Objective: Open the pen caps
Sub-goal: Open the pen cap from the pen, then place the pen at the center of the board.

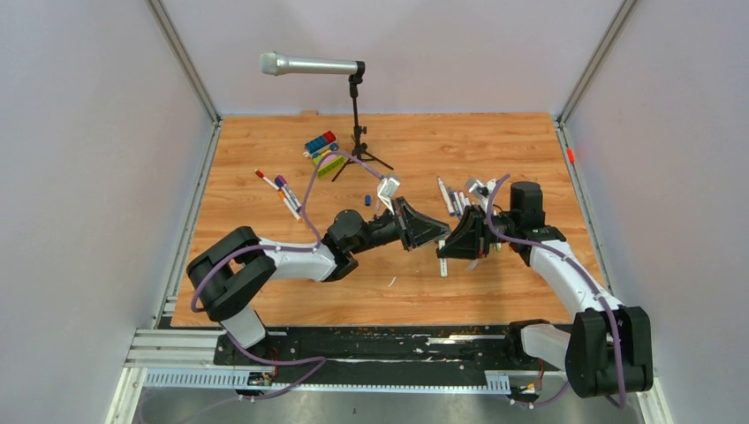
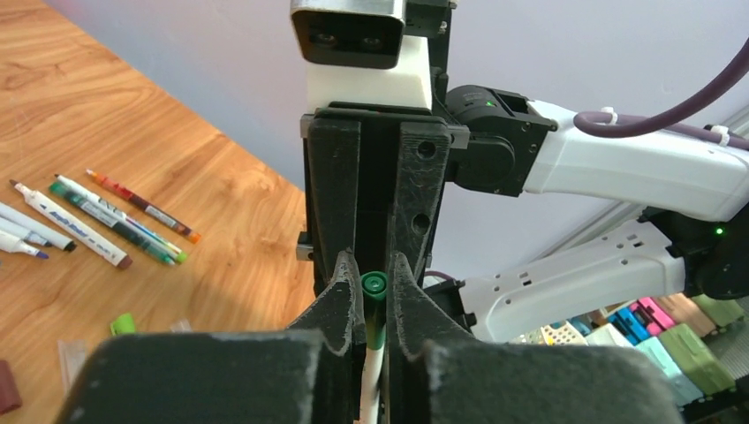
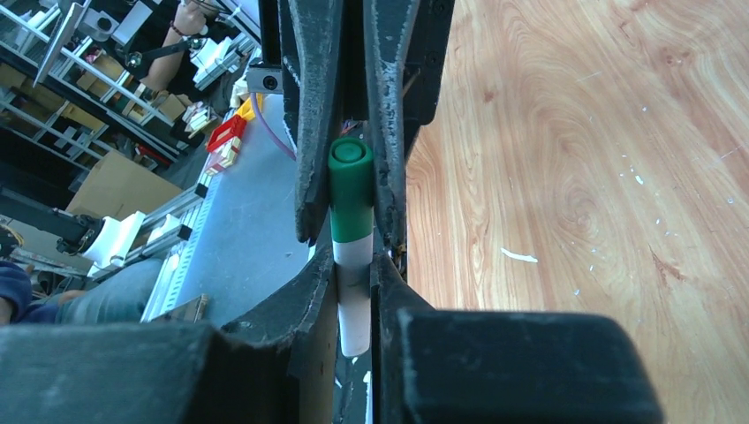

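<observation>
We see a wood-grain table [image 1: 265, 300] boxed in by plain pale grey walls [image 1: 88, 132] on the left, far and right sides, with metal rails [image 1: 177, 355] along the near edge. At far centre a silver microphone [image 1: 305, 64] lies level on a black stand [image 1: 357, 124]. Coloured toy blocks [image 1: 322, 150] sit just left of the stand's feet. Loose pens [image 1: 281, 190] lie at far left, and more pens [image 1: 455, 199] lie just beyond the right arm's wrist.

The two arms meet head-on at mid-table, hiding the wood beneath them. Between them is one pen [image 3: 351, 291]. The right gripper [image 3: 353, 265] is clamped on its white barrel, and the left gripper [image 2: 373, 261] is shut and empty beside its green cap [image 3: 351, 190]. The pen's long axis crosses the line of the arms, with the cap end toward both wrist cameras. We cannot tell whether it stands upright or level.
</observation>
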